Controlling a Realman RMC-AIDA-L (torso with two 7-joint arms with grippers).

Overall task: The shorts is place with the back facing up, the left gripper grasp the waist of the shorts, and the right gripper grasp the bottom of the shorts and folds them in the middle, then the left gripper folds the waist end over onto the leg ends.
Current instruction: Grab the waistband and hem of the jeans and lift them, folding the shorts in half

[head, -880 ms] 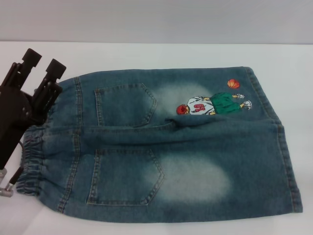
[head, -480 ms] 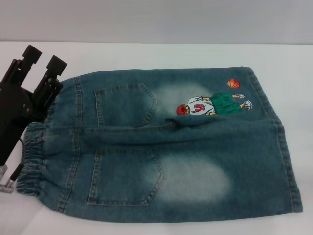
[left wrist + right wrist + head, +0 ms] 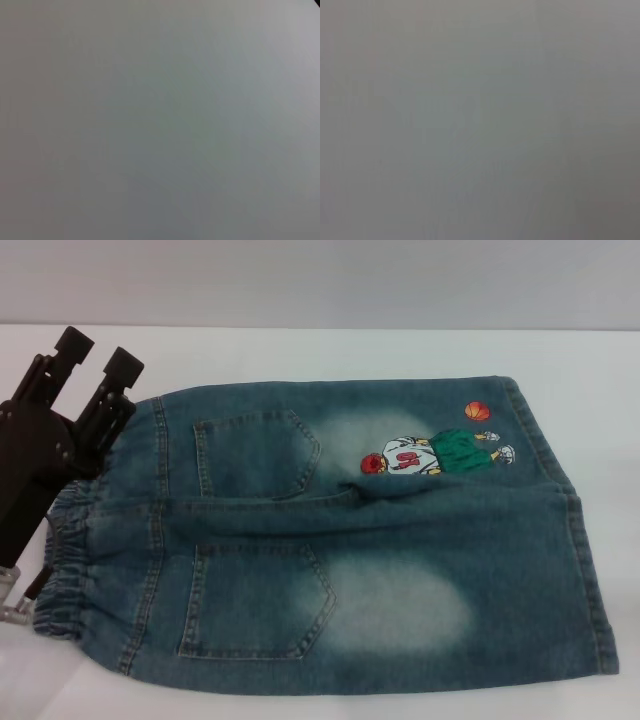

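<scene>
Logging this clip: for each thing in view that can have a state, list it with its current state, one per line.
the shorts: spread flat on the table, back pockets up, not yet folded.
the waist: gathered, lying at the robot's left, not gripped.
the leg ends: flat at the robot's right, untouched.
the left gripper: open, fingers pointing up beside the waist, holding nothing.
the right gripper: not in view.

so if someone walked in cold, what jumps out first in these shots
The shorts dominate the head view, spread flat across the white table with both back pockets up and the gathered waist toward the robot's left. Next comes the bright cartoon print near the leg ends on the right. The left gripper sits at the waist's far corner, fingers apart.
</scene>
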